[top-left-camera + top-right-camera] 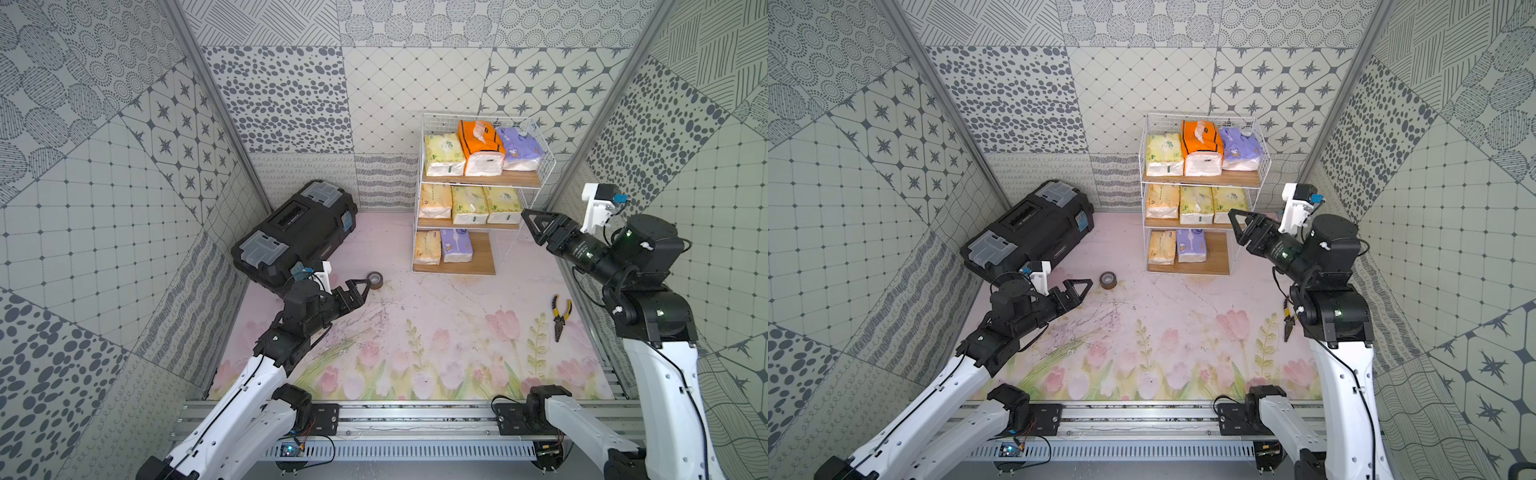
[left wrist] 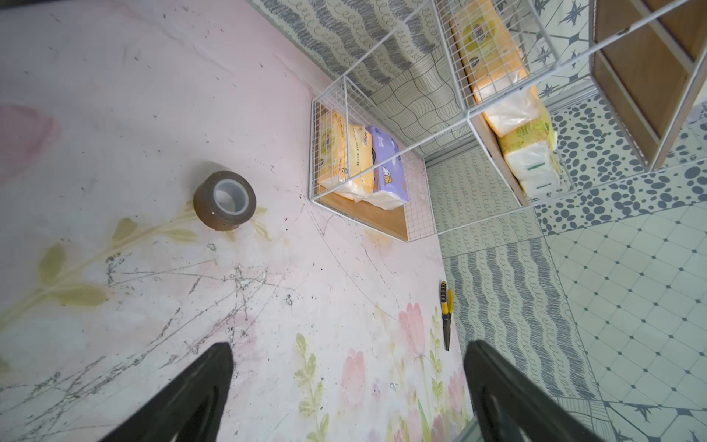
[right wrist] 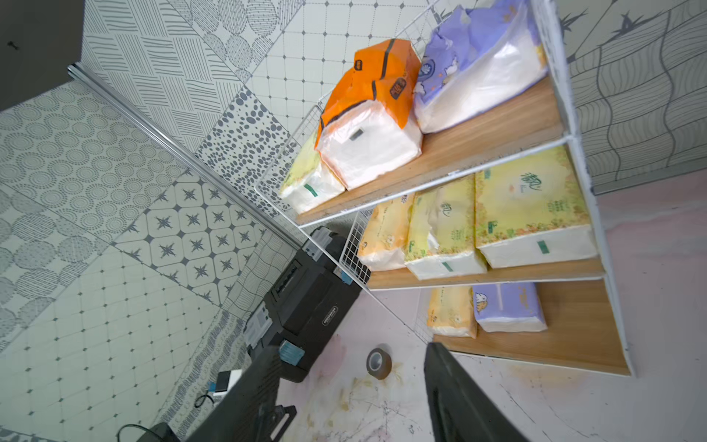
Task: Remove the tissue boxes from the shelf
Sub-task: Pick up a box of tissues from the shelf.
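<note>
The shelf (image 1: 478, 180) stands at the back right with several tissue boxes on its three boards. On the top board lie a pale yellow-green pack (image 1: 444, 154), an orange one (image 1: 481, 147) and a purple one (image 1: 519, 148). The middle board carries a yellow-orange pack (image 1: 435, 201) and two pale yellow-green ones (image 3: 530, 208). A yellow-orange pack (image 3: 451, 310) and a purple pack (image 3: 507, 306) rest on the bottom board. My right gripper (image 1: 528, 223) hovers just right of the middle board, open, touching nothing. My left gripper (image 1: 362, 286) is open and empty, low near the tape roll.
A big black toolbox (image 1: 297, 235) lies at the back left. A brown tape roll (image 1: 376, 278) stands on the floral mat between the left gripper and the shelf. Yellow-handled pliers (image 1: 560, 316) lie near the right wall. Patterned walls close in three sides.
</note>
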Robot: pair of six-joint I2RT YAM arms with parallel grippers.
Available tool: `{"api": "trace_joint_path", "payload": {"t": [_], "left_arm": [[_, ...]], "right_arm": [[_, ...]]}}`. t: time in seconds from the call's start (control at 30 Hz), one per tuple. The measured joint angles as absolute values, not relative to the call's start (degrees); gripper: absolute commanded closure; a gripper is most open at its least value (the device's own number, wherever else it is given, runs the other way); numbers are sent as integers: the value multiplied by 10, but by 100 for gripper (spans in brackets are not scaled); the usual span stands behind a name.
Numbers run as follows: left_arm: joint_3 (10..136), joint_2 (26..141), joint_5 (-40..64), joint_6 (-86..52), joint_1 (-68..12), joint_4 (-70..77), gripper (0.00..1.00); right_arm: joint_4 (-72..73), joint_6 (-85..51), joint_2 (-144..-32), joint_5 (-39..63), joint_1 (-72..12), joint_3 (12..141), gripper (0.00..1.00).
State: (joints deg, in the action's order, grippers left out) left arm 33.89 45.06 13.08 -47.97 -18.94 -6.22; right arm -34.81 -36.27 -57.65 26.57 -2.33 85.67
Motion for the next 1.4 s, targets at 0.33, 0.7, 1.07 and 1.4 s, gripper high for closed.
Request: {"api": "trace_joint_path", "payload": {"t": [0.33, 0.7, 1.07, 1.4], "left_arm": [[337, 467, 166, -514, -197, -59, 1], [336, 468, 183, -532, -197, -53, 1], [331, 456, 193, -542, -197, -53, 1], [329, 445, 198, -553, -197, -53, 1]], "right_arm": [[-316, -384, -731, 235, -46, 1011, 52], [-336, -366, -878, 148, -77, 1163, 50], [-384, -338, -966, 82, -94, 1236, 56], [-394, -335, -978, 88, -94, 1246, 90]]}}
